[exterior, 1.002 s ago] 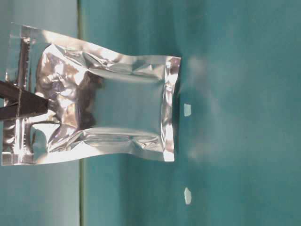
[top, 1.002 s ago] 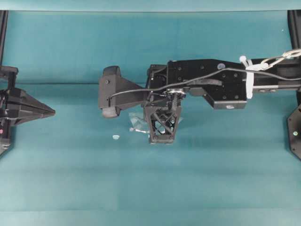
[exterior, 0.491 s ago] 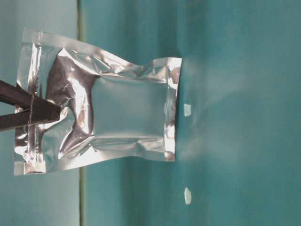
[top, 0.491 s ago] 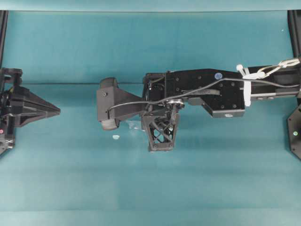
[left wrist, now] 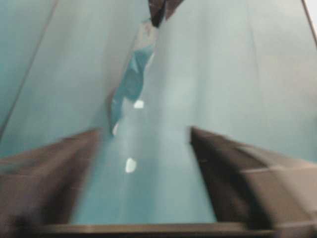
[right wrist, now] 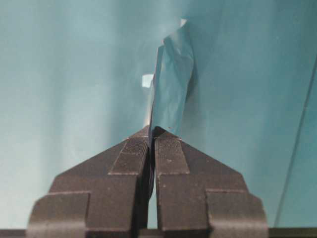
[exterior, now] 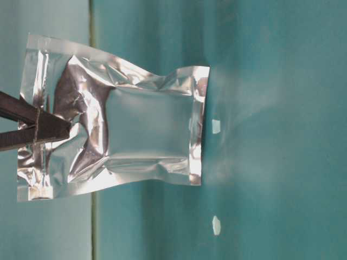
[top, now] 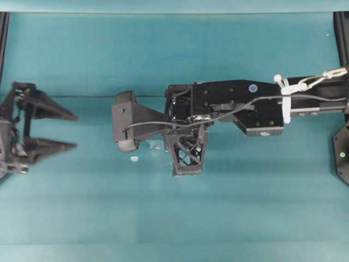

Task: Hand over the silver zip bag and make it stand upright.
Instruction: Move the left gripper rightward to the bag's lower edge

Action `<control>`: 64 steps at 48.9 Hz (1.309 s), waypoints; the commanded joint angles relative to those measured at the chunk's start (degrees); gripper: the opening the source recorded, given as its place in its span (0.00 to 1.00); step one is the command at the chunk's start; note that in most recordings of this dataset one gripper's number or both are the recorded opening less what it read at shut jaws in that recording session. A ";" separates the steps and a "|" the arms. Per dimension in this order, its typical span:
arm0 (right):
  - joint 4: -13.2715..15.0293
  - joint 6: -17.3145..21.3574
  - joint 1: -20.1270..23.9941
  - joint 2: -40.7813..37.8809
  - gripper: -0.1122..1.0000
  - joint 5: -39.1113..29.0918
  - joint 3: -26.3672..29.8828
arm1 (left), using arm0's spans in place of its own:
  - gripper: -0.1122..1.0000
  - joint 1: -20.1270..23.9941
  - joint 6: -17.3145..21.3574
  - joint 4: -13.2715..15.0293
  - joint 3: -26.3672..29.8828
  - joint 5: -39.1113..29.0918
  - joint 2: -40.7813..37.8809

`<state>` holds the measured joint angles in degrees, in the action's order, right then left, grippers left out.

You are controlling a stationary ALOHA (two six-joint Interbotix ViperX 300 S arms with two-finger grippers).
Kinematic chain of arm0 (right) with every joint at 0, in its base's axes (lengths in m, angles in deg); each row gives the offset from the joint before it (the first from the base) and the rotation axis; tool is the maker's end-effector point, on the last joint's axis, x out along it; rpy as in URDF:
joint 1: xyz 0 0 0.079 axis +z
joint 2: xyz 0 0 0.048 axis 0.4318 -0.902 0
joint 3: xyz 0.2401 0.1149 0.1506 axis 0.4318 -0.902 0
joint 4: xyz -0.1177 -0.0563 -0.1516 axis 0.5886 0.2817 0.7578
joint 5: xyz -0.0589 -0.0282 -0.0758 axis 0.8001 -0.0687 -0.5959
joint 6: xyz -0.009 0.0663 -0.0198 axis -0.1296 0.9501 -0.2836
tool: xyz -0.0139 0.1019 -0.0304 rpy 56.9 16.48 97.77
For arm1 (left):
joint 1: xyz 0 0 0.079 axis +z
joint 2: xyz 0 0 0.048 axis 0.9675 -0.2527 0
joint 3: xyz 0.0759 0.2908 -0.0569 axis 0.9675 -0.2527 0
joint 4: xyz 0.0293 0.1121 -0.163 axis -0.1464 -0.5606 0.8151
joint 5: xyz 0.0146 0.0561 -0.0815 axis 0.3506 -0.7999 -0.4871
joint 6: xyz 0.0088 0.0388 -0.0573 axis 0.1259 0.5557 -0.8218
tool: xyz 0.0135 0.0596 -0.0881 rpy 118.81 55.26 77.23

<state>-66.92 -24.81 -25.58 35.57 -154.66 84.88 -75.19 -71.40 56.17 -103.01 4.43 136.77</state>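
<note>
**Left pincer springs open while the right one holds the bag on edge**

The left pincer (top: 76, 131), at the left edge of the overhead view and well apart from the bag, now has its jaws spread wide; a second ago they were pressed together in a point. It holds nothing. I judge this to mean its share of the handover is done, or that it is readying to steady the bag.

The right pincer (right wrist: 152, 133) is clamped on the top sealed edge of the bag (exterior: 124, 122), mid-surface. In the table-level view, which is turned sideways, the bag's bottom seam appears to touch the teal surface (top: 229, 218), and the bag has barely shifted over the last half second. It looks upright but is not yet released, so whether it stands alone is untested.

Two white bits (exterior: 216, 126) lie on the surface near the bag's foot.

No brand, label or writing can be read on the bag or the arms.
</note>
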 commanded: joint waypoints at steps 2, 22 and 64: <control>0.09 -0.70 0.18 0.53 0.12 0.26 0.35 | 0.90 -0.09 0.18 -0.18 -0.26 4.92 -5.19; 0.09 -0.44 0.09 1.14 0.12 1.85 -1.05 | 0.96 0.35 0.44 -0.18 2.81 24.87 -32.96; 0.09 -0.62 0.09 1.32 0.12 3.25 -1.67 | 0.96 1.93 5.63 -0.09 22.32 31.82 -59.77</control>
<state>-66.92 -24.90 -25.58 35.74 -151.76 83.03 -73.34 -65.86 56.17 -82.09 35.63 77.62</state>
